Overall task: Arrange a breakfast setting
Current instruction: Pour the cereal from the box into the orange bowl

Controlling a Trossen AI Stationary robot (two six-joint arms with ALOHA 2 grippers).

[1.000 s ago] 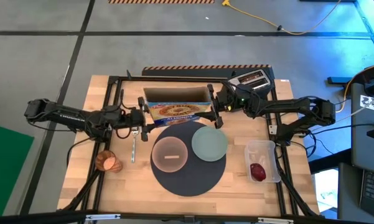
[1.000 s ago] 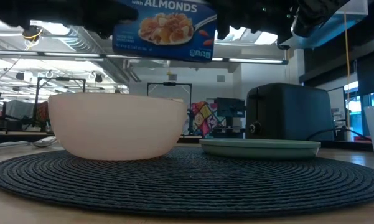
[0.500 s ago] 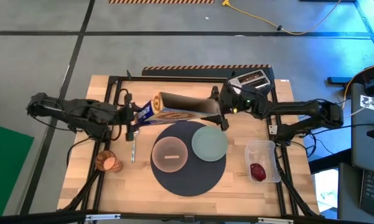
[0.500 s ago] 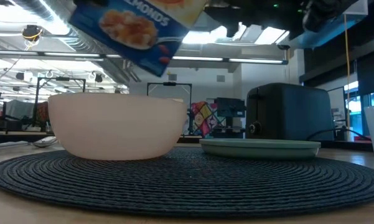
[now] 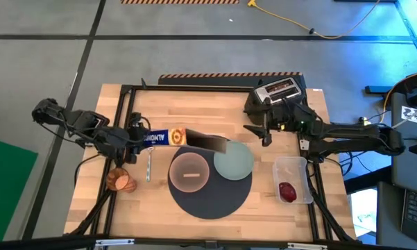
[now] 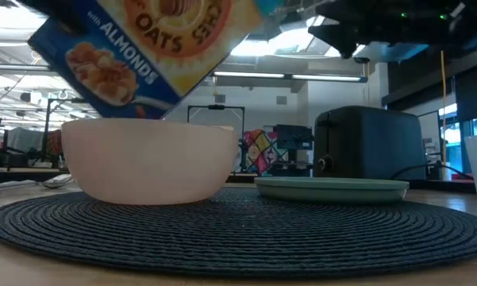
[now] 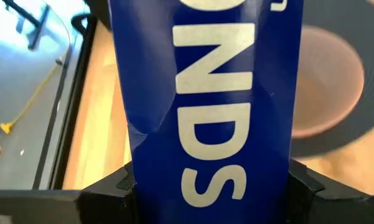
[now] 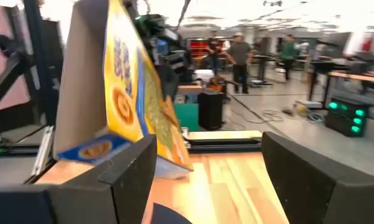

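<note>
Left gripper [image 5: 135,137] near the table's left edge clamping the blue-and-yellow cereal box [image 5: 184,139], now tipping its open mouth over the translucent pink bowl [image 5: 189,171] on the round dark grey mat [image 5: 211,201]. Right gripper [image 5: 263,132], having released the box, backing toward the black toaster [image 5: 280,89], jaws spread, empty. Pouring likely beginning.

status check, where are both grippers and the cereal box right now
Left gripper shut on cereal box, tilted over pink bowl. Right gripper open, empty, by toaster. Nothing in the way.
</note>
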